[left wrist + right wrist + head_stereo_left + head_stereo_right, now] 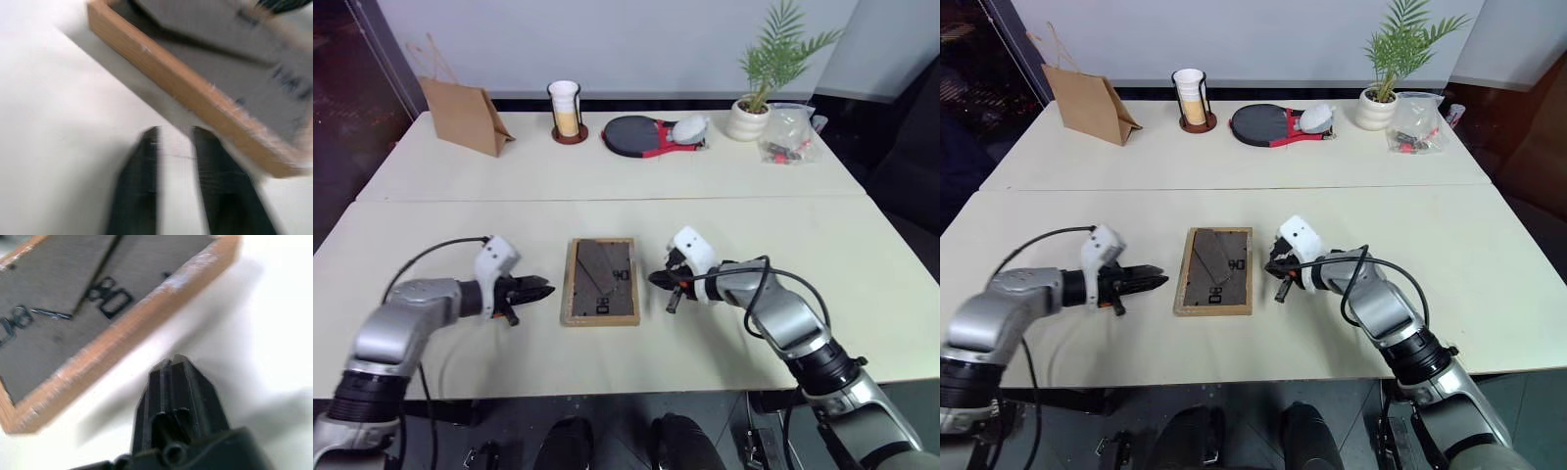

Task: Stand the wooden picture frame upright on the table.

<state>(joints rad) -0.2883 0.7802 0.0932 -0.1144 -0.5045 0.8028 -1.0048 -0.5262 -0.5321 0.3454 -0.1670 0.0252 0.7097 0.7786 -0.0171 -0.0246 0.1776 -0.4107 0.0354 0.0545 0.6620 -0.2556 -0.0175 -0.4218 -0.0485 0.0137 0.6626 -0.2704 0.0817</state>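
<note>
The left claw [175,147] pointed at the wooden picture frame [205,93]; its two black fingers [142,186] stood slightly parted, a strip of pale bench [58,122] between them; the frame's dark grey back faced up, just beyond the tips.

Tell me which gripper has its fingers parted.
The left gripper: a strip of table shows between its fingers. The right gripper is pressed shut beside the frame.
</note>
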